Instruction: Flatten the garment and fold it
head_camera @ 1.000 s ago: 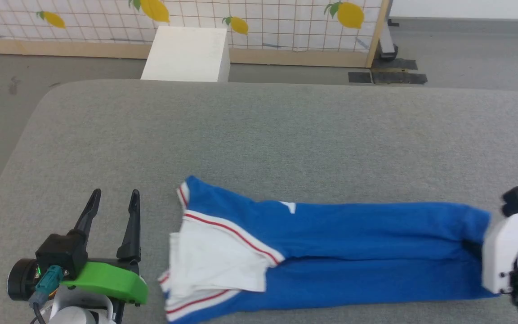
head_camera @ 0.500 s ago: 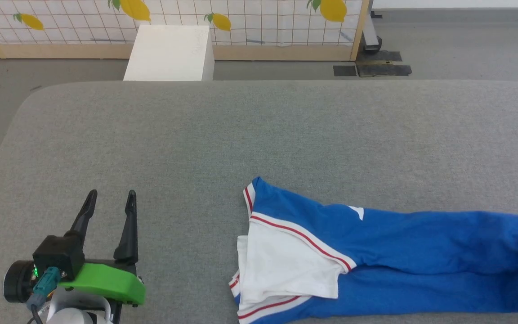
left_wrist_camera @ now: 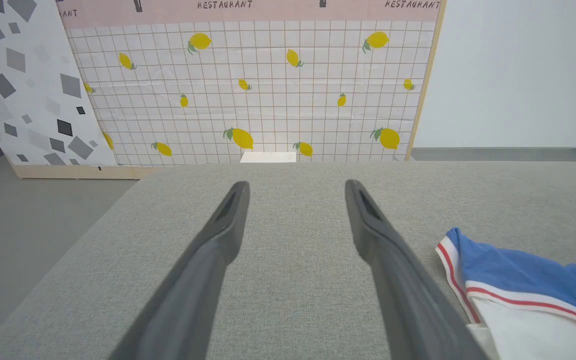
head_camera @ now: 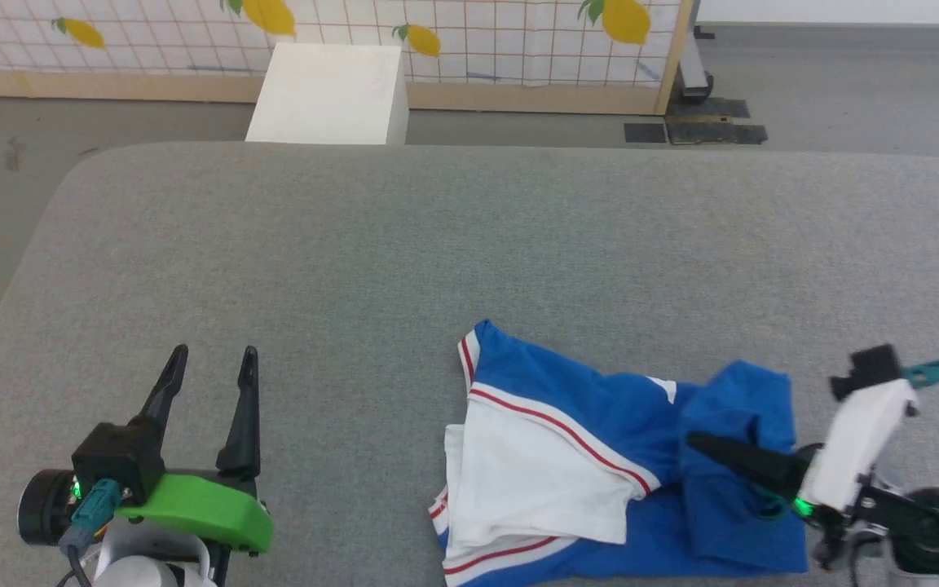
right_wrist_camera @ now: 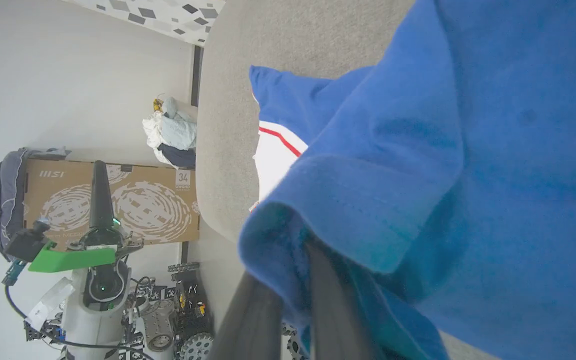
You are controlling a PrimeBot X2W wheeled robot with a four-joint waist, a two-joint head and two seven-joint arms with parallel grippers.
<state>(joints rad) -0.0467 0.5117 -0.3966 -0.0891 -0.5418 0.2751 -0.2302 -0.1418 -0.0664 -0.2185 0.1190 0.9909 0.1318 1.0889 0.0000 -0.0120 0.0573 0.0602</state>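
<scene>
The garment point(head_camera: 592, 456), a royal-blue jersey with a white sleeve and red-striped trim, lies on the grey padded table point(head_camera: 437, 244) near its front edge. My right gripper point(head_camera: 702, 446) points left and is shut on the garment's blue hem, which is lifted and doubled back over the body. In the right wrist view the blue cloth point(right_wrist_camera: 443, 150) drapes over the closed right gripper point(right_wrist_camera: 288, 285). My left gripper point(head_camera: 210, 363) stands open to the left of the garment, apart from it. The left wrist view shows the spread left gripper point(left_wrist_camera: 295, 187) and the striped sleeve edge point(left_wrist_camera: 518, 280) at lower right.
A white box point(head_camera: 327, 81) stands on the floor beyond the table, before a lemon-print screen point(head_camera: 478, 33). The table's rounded left edge point(head_camera: 37, 244) drops to grey floor. Beyond the table's left edge are a cardboard box point(right_wrist_camera: 133, 200) and a heap of clothes point(right_wrist_camera: 170, 132).
My right gripper has carried the garment's hem leftward, so the long stretched body is now doubled over itself. The camera has shifted. The left gripper stays open in place.
</scene>
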